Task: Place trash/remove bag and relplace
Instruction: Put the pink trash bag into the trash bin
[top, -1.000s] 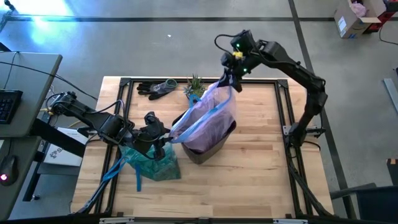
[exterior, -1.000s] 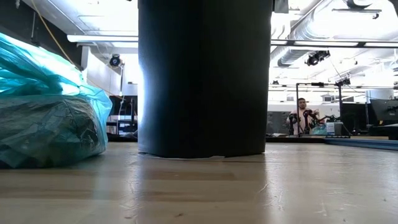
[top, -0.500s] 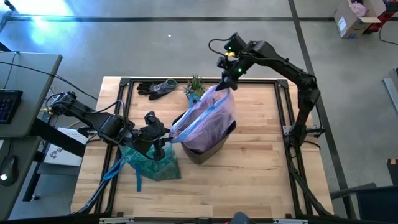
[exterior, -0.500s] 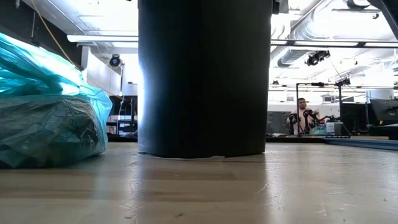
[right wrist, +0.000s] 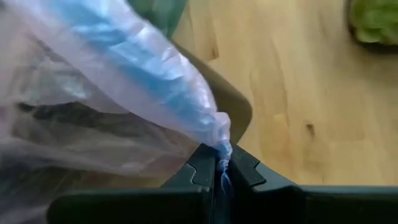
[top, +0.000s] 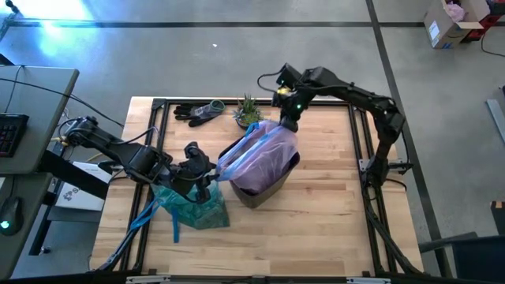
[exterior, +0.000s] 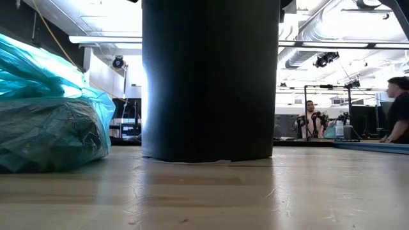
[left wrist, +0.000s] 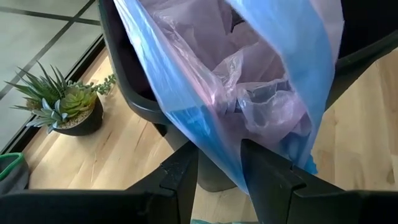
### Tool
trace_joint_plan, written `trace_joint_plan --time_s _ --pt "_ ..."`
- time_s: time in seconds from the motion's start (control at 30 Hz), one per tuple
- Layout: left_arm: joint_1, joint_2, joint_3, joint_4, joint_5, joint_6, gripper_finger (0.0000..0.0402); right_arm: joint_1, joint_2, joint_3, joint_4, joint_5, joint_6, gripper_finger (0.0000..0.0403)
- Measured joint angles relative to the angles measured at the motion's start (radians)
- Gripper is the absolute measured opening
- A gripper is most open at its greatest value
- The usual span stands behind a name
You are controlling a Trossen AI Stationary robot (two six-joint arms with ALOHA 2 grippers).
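A pale pink thin bag with a blue drawstring band [top: 264,150] is stretched over a dark bin [top: 259,194] at mid-table, between my two grippers. My left gripper [top: 207,175] is at the bag's left side, part open. My right gripper [top: 286,120] is at its far right side, shut on it. The teal bag [top: 193,207], filled and bunched, lies on the table left of the bin, its blue ties trailing toward the near edge. In the low view it rests on its underside [exterior: 51,128] beside the bin [exterior: 211,80]. No loose trash shows. My left gripper has the pink bag's blue band [left wrist: 217,146] loosely between its two parted fingers [left wrist: 264,177], coming down at a slant from the table's left. The bag's mouth stretches away from it over the bin's rim [left wrist: 134,93]. My right gripper pinches a gathered bunch of the bag's blue band [right wrist: 219,140] between its fingers [right wrist: 202,165], from above and the far right. The plastic runs taut from it over the bin's rim [right wrist: 235,102].
A small green plant in a pot [top: 248,110] stands just beyond the bin, close to my right gripper. Dark gloves [top: 197,112] lie at the far edge. A black frame runs around the tabletop [top: 316,229]. People show in the room behind [exterior: 396,108].
My right gripper has moved down and toward the table's left and near side, closer to the bin, still shut on the bag. The bag's far right side has come down with it, so the bag stands lower and flatter over the bin. My left gripper has stayed put.
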State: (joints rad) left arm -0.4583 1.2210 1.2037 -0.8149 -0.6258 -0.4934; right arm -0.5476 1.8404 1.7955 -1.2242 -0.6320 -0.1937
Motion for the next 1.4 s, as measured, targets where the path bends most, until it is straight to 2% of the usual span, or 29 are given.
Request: trace_joint_plan --time_s 0.2,0.43,0.97,1.13,1.4 --pt "0.017 0.055 0.001 0.011 0.029 0.000 0.0108 0.034 0.000 -0.055 0.048 -0.006 -0.016 0.0000" --pt "0.040 0.116 0.001 0.014 0.036 0.004 0.0108 0.038 -0.010 -0.060 0.055 -0.008 -0.016 0.0000" --pt "0.040 0.106 0.000 0.030 0.009 0.000 0.0108 0.038 -0.036 -0.060 0.002 -0.007 0.038 0.0002" --pt "0.039 0.106 0.000 0.062 -0.012 0.001 0.0108 0.038 -0.052 -0.060 -0.011 0.030 0.079 0.0018" --pt "0.039 0.105 0.000 0.065 -0.013 0.007 0.0108 0.029 -0.180 -0.060 0.021 0.114 0.189 0.0067"
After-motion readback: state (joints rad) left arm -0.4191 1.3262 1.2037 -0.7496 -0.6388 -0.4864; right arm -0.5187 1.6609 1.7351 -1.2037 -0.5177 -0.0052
